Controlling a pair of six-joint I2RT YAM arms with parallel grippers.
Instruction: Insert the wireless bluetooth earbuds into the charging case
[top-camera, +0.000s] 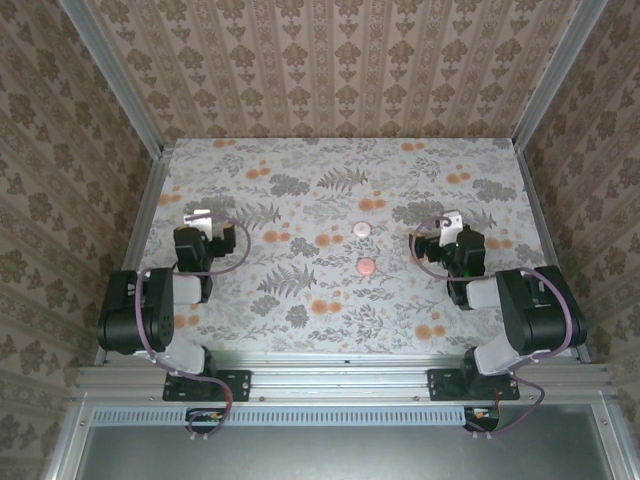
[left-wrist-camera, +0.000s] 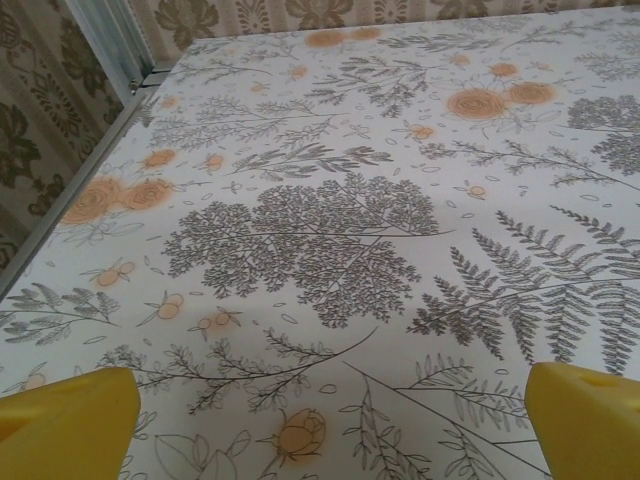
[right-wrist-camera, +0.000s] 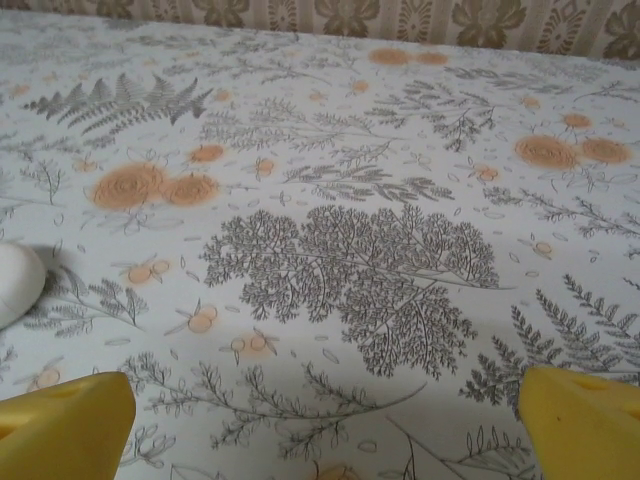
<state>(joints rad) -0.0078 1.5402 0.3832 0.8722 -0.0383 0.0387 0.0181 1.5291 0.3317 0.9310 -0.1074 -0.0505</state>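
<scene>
The table (top-camera: 340, 160) wears a busy cloth of orange printed flowers (top-camera: 322, 240), and that is the main hazard: small pinkish things are easy to confuse with the pattern. The left gripper (top-camera: 200, 218) hovers toward the left edge and the right gripper (top-camera: 447, 222) toward the right edge. Both are spread wide and carry nothing, their yellow fingers (left-wrist-camera: 65, 425) at the corners of the wrist views. Two round items lie at the table's middle between the arms, a paler disc (top-camera: 363, 228) toward the far edge and a pinker disc (top-camera: 366, 266) toward the near edge. I judge them to be the charging case. The earbuds are too small to pick out here, so a reach may pinch a flower or nudge a disc away.
</scene>
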